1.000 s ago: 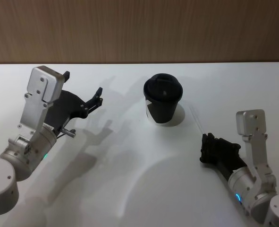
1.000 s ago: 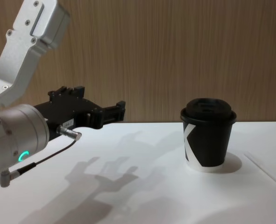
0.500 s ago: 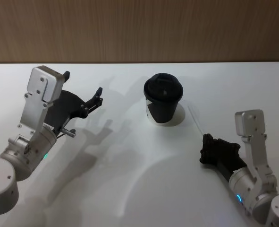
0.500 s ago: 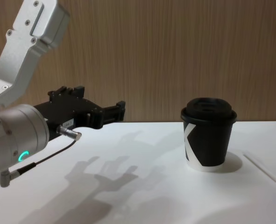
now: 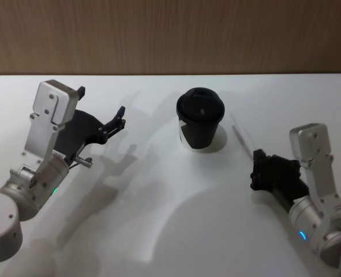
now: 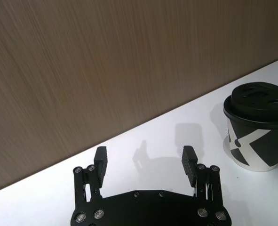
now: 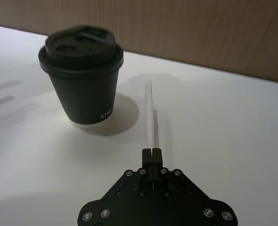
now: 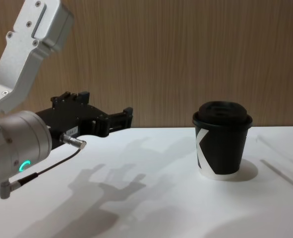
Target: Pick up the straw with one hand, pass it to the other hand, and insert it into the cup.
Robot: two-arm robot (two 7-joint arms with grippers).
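Gripping a long, thin white straw (image 7: 150, 113) by its near end with the pressed-together fingers of the black blocky right gripper (image 7: 152, 153).
Held low over the white surface (image 5: 158, 219), just right of the small black lidded paper cup (image 5: 199, 121); straight and pale, thin shadow alongside. Pointing away from the robot toward the wooden wall, far end angled slightly toward the cup. On the left, raised and well apart from the cup, the long-fingered black left gripper (image 6: 145, 156), fingers spread wide.
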